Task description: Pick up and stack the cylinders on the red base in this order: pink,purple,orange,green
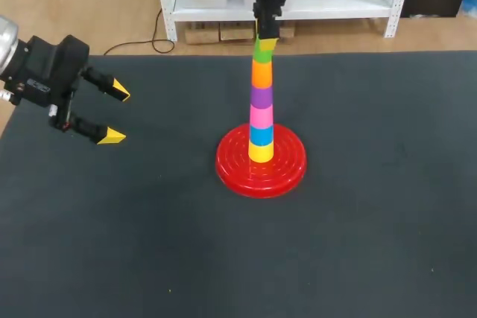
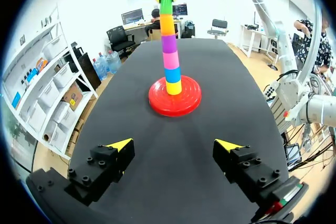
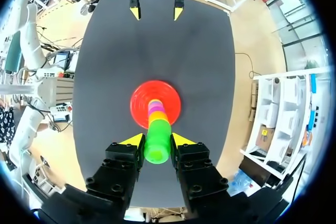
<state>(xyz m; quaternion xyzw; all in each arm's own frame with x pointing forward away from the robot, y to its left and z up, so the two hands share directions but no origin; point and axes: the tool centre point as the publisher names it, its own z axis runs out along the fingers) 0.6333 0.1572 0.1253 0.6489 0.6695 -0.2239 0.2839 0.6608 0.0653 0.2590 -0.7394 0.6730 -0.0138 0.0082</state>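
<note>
Fingertips (image 3: 134, 139) of the right gripper (image 3: 156, 141) are pinched in tight on the green cylinder (image 3: 157, 149), one on each side. Both look to be touching it, so it's gripping. Green sits at the very top of the tower, right on the orange cylinder (image 1: 261, 74). The purple cylinder (image 1: 261, 97) and pink cylinder (image 1: 261, 117) are under that, then a blue one (image 1: 261, 135) and a yellow one (image 1: 261, 152) down on the red base (image 1: 231, 165).

Looks like the last step, basically: seat it and let go. The arm should get green fully down and straight, open just a little, then pull straight up. The tower's tall, so any sideways nudge could tip it.

The left gripper (image 1: 115, 115) is spread wide, holding nothing, well off to the side.
</note>
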